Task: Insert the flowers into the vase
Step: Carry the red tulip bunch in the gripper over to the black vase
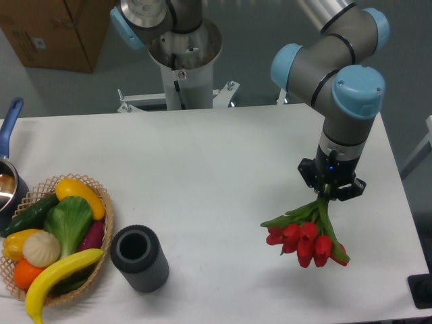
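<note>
The flowers (307, 236) are a bunch of red tulips with green leaves and stems. They hang heads-down at the right of the table, lifted off the tabletop. My gripper (329, 194) is shut on the stems at the top of the bunch, pointing straight down. The vase (140, 258) is a short dark grey ribbed cylinder. It stands upright near the front left with its open mouth facing up, far to the left of the flowers. Nothing is inside it that I can see.
A woven wicker basket (104, 216) with toy vegetables and fruit sits just left of the vase, almost touching it. A pot with a blue handle (9, 121) is at the far left edge. The arm's base (183, 61) stands behind the table.
</note>
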Controlling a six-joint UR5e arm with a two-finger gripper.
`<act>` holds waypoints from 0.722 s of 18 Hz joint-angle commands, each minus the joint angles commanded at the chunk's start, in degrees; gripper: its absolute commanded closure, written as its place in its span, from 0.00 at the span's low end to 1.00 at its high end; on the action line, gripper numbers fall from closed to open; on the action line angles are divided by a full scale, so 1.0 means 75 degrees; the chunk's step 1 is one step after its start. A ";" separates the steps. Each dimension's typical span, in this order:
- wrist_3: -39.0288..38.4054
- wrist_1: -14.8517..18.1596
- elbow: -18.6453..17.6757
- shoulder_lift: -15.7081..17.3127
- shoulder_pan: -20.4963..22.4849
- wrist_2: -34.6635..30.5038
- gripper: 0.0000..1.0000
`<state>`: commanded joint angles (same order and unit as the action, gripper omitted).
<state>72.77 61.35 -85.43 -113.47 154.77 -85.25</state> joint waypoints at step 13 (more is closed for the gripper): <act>-0.1600 -0.1238 -0.0176 0.0679 -0.0058 0.5525 1.00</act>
<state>60.77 52.06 -86.75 -108.37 154.34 -43.81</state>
